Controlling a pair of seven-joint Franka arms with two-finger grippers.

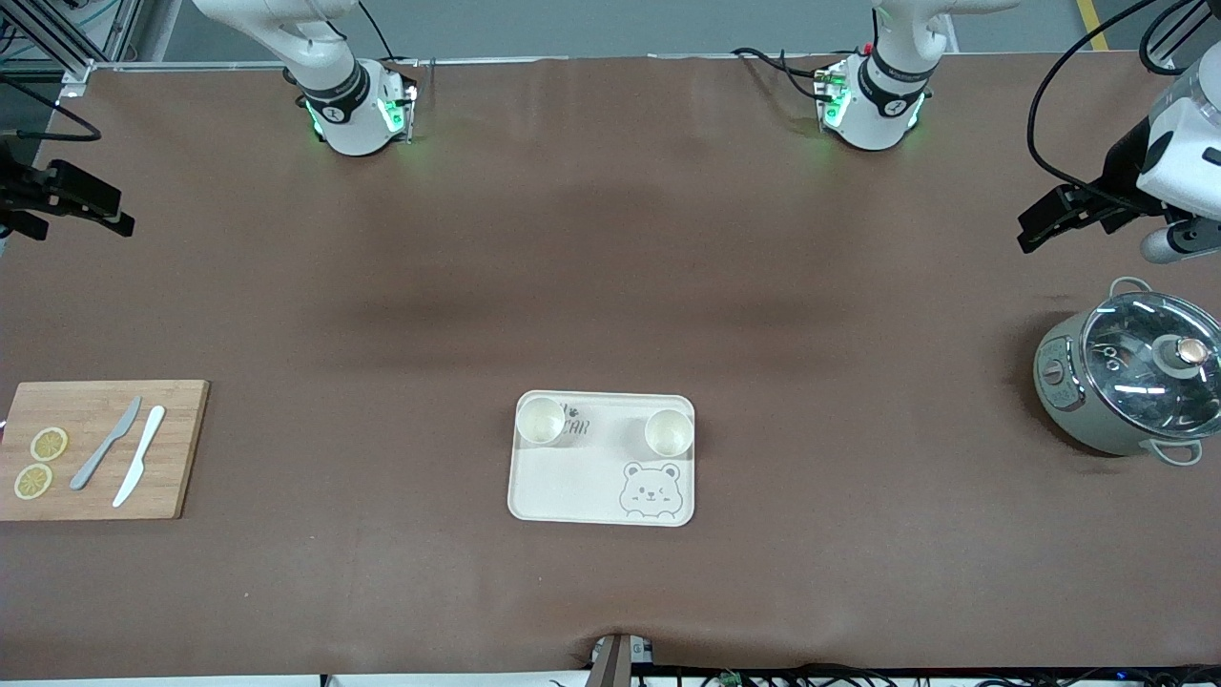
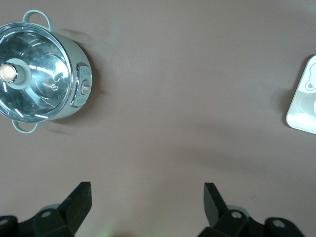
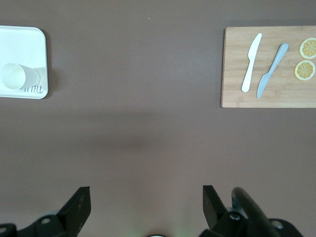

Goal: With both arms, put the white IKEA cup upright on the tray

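The cream tray (image 1: 572, 487) with the bear drawing lies mid-table, near the front camera. Two white cups stand upright on it, along its edge farther from the camera. One cup (image 1: 540, 421) is toward the right arm's end, the other (image 1: 669, 431) toward the left arm's end. My left gripper (image 1: 1032, 234) is open and empty over bare table at the left arm's end. It is also seen in the left wrist view (image 2: 148, 197), where a tray corner (image 2: 301, 111) shows. My right gripper (image 1: 119, 224) is open and empty over bare table at the right arm's end. The right wrist view shows this gripper (image 3: 147, 200), the tray (image 3: 24, 44) and one cup (image 3: 17, 76).
A grey-green pot with a glass lid (image 1: 1130, 382) stands at the left arm's end, also in the left wrist view (image 2: 39, 74). A wooden cutting board (image 1: 172, 448) with two knives and two lemon slices lies at the right arm's end, also in the right wrist view (image 3: 232, 94).
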